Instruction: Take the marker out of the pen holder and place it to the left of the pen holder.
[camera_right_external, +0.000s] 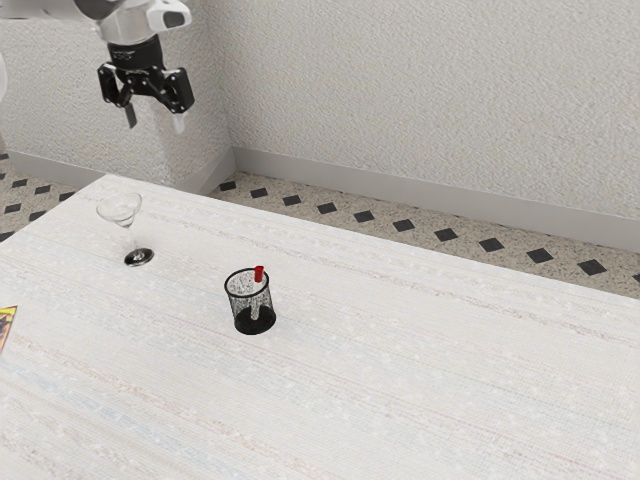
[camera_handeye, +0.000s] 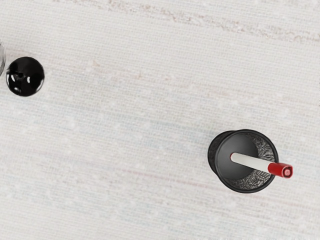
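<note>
My gripper (camera_right_external: 155, 118) hangs high at the upper left of the exterior view, its two fingers apart with nothing between them. Well below it and toward the exterior view's right, the black mesh pen holder (camera_right_external: 254, 320) stands upright on the table. A marker with a red cap (camera_right_external: 259, 273) leans inside, its cap just above the rim. In the wrist view the white marker (camera_handeye: 252, 162) rests against the rim of the pen holder (camera_handeye: 218, 155), its lower end inside on the bottom.
A stemmed glass with a black base (camera_right_external: 139, 257) stands on the table (camera_right_external: 400, 380), on the exterior view's left of the pen holder; its base (camera_handeye: 25, 76) appears in the wrist view too. A colourful flat item (camera_right_external: 7, 326) lies at the exterior view's left edge.
</note>
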